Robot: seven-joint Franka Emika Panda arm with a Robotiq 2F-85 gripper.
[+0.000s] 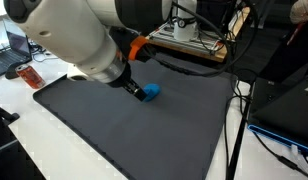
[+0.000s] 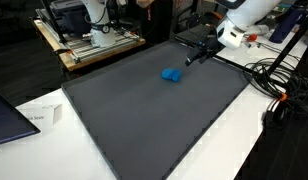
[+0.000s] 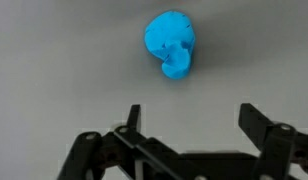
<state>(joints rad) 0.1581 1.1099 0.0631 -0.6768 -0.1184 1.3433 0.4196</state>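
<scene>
A small bright blue lump (image 3: 171, 45) lies on the dark grey mat (image 3: 54, 70), apart from anything else. In the wrist view my gripper (image 3: 194, 120) stands open, its two black fingertips (image 3: 132, 118) spread wide with only bare mat between them; the blue lump sits beyond the tips, a little toward the left finger. In both exterior views the gripper (image 2: 199, 52) hangs above the mat near the blue lump (image 2: 172, 76), not touching it. The white arm covers part of the gripper (image 1: 129, 85), with the blue lump (image 1: 149, 92) just beside it.
The mat (image 2: 144, 120) covers most of the white table. A white card (image 2: 39, 118) and a laptop corner (image 2: 4, 120) lie off one side, black cables (image 2: 284, 85) off another. A red can (image 1: 32, 77) and equipment racks (image 1: 194, 35) stand beyond the mat.
</scene>
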